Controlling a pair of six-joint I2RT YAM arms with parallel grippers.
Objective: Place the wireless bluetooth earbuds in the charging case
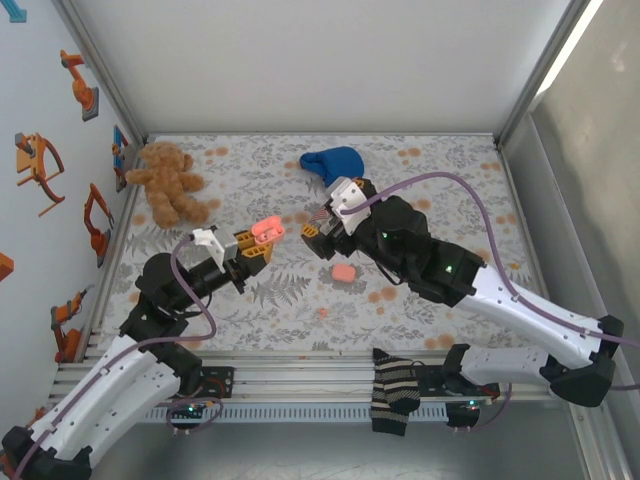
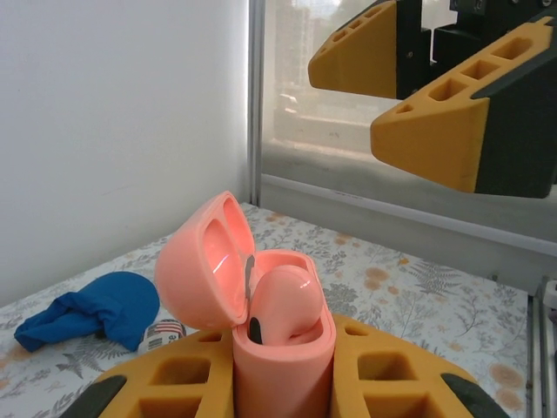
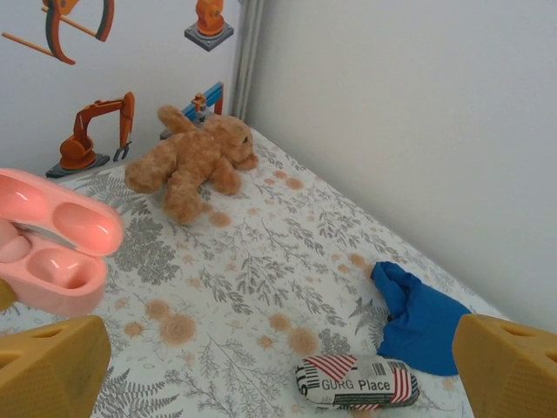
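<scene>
My left gripper (image 1: 252, 250) is shut on the pink charging case (image 2: 278, 348), held upright above the floral cloth with its lid open. One pink earbud (image 2: 287, 300) sits in the case's left well. In the right wrist view the open case (image 3: 52, 252) shows at the left edge. My right gripper (image 1: 320, 226) hangs just right of the case, open, with nothing between its yellow fingers (image 3: 52, 374); its fingers (image 2: 435, 131) also show above the case in the left wrist view. A tiny pink nub, another earbud (image 1: 322, 313), lies on the cloth near the front.
A second, closed pink case (image 1: 343, 272) lies on the cloth under the right arm. A teddy bear (image 1: 170, 182) sits at the back left and a blue cloth (image 1: 333, 162) at the back middle. A striped pouch (image 3: 357, 380) lies by the blue cloth. A striped sock (image 1: 392, 395) hangs over the front rail.
</scene>
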